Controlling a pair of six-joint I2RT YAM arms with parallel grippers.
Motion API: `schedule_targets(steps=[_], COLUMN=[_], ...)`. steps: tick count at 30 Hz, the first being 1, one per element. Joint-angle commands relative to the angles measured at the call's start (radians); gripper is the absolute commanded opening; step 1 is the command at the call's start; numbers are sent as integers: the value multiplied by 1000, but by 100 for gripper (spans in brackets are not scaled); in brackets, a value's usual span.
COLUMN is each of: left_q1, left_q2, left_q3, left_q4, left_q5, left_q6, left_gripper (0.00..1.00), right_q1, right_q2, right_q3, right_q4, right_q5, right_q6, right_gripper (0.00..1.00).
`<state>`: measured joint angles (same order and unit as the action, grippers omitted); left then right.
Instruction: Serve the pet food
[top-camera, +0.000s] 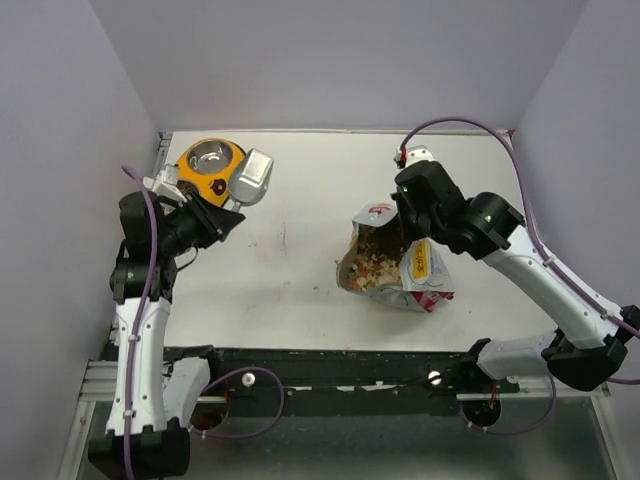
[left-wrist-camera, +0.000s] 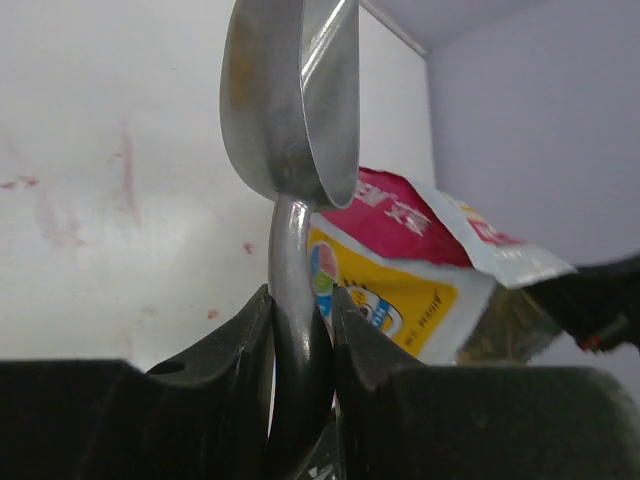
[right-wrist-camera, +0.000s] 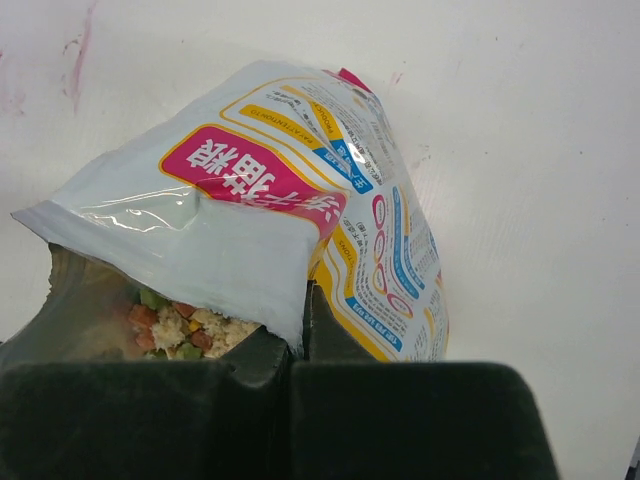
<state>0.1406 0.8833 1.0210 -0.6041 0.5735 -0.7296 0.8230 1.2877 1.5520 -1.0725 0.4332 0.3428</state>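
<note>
The open pet food pouch (top-camera: 410, 268) lies right of the table's middle, with mixed kibble (top-camera: 377, 262) showing in its mouth. My right gripper (top-camera: 408, 228) is shut on the pouch's upper edge (right-wrist-camera: 290, 300) and holds the mouth open; kibble (right-wrist-camera: 175, 325) shows inside. My left gripper (top-camera: 228, 222) is shut on the handle (left-wrist-camera: 290, 270) of the silver scoop (top-camera: 251, 177), which hangs tilted beside the yellow double bowl (top-camera: 205, 183). The scoop's bowl (left-wrist-camera: 290, 95) looks empty. The pouch (left-wrist-camera: 400, 290) shows behind it in the left wrist view.
The yellow bowl's steel cup (top-camera: 207, 156) sits at the back left by the wall. A few stray kibble bits (top-camera: 320, 290) lie left of the pouch. Faint reddish stains (top-camera: 283, 237) mark the white table.
</note>
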Motion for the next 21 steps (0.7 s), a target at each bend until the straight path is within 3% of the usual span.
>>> schedule_targets(steps=[1,10,15,21], left_q1=[-168,-441,-536,-663], left_q2=[-173,-322,-258,-132], left_q3=[-116,-104,-41,0], left_q4=[287,-28,-290,-299], left_q5=[275,269,171,80], left_q6=[-159,-137,-99,-171], left_gripper=[0,0,0,0], right_q1=[2,1,1,1], right_q2=[7,42,51,56], right_q3=[128,128,102,71], right_q4=[105,134,169,223], right_q5=[82,7,-100,-221], right_q6=[1,-152,-192,-186], right_gripper=[1,1,1,1])
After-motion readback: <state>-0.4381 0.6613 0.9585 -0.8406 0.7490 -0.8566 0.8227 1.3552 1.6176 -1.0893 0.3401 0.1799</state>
